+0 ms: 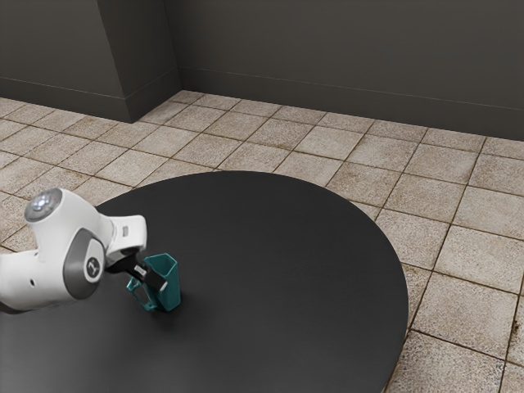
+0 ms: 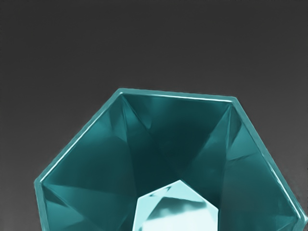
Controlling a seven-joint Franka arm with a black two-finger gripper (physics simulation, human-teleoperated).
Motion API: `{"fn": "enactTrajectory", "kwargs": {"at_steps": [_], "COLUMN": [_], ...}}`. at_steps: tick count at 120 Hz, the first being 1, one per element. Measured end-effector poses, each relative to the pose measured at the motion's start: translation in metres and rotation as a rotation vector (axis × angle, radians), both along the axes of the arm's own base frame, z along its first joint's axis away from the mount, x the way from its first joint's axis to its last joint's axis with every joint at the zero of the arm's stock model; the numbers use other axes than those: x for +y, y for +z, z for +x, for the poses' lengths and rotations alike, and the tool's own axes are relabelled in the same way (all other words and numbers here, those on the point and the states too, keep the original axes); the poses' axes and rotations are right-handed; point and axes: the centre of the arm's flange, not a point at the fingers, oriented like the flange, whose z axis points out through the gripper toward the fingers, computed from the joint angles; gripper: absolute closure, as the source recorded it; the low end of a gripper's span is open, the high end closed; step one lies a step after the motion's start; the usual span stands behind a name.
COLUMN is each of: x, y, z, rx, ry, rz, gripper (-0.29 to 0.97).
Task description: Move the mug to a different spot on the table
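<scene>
Teal mug (image 1: 169, 277) sits on the round black table (image 1: 295, 262), in the part toward the exterior view's left, well away from the far and right edges. It stands upright. Gripper (image 1: 151, 282) is right at the mug's arm-side wall, w/ a black finger across it. Jaw state: can't tell, since the mug and hand hide the contact. Wrist view looks straight down into the mug (image 2: 168, 144), directly under the hand, w/ dark table (image 2: 144, 43) beyond the rim.
</scene>
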Motion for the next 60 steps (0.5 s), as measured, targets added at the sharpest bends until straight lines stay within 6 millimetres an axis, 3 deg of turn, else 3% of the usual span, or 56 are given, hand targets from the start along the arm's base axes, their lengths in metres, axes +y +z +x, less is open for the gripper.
{"fn": "enactTrajectory", "kwargs": {"at_steps": [60], "x": [-0.001], "y": [0.011], "z": [0.0], "rx": [-0.018], "ry": [-0.011], "rz": [0.003], "gripper": [0.0]}}
